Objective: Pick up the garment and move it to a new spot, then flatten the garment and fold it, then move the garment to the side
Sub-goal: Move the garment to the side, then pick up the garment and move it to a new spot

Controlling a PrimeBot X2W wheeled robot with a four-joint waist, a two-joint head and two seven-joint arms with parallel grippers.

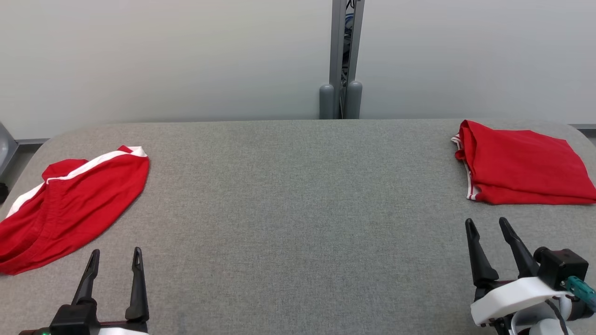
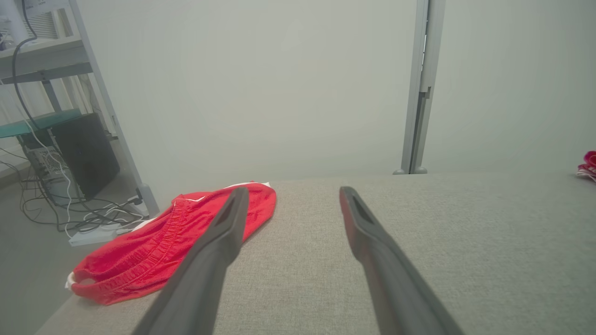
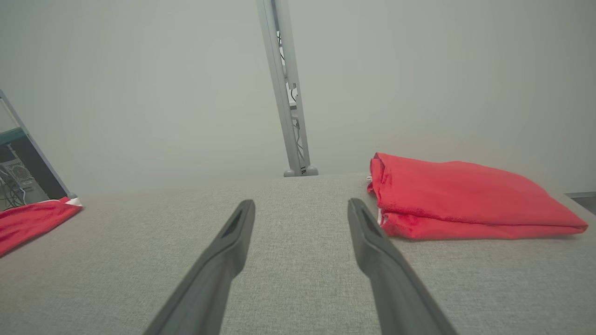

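"Where are the clothes?"

"There are two red pieces on the grey table (image 1: 298, 209), well apart. The loose red garment (image 1: 70, 204) lies rumpled along the left edge. It has a white stripe down its side, and its gathered waistband faces the near side. The folded red garment (image 1: 521, 170) sits in the far right corner as a neat flat stack, with a bit of white trim showing at its left end."

"And the arms?"

"Both are low at the near edge, one toward each corner. The left gripper (image 1: 116, 252) has its two dark fingers spread apart with nothing between them. It's near the loose piece but not touching it – the cloth lies beyond it and further to the left. The right gripper (image 1: 487, 222) is spread just as wide and is also empty. It points toward the far edge, and the folded stack is a little ahead of its fingertips and off to the right, with bare fabric in between."

"Anything in the middle?"

"Just grey tabletop from one garment to the other. Behind the far edge a grey metal post (image 1: 342, 60) stands against the pale wall – and off past the left edge, down on the floor, there's a shelf rack (image 2: 84, 158) with a dark box and a tangle of cables."
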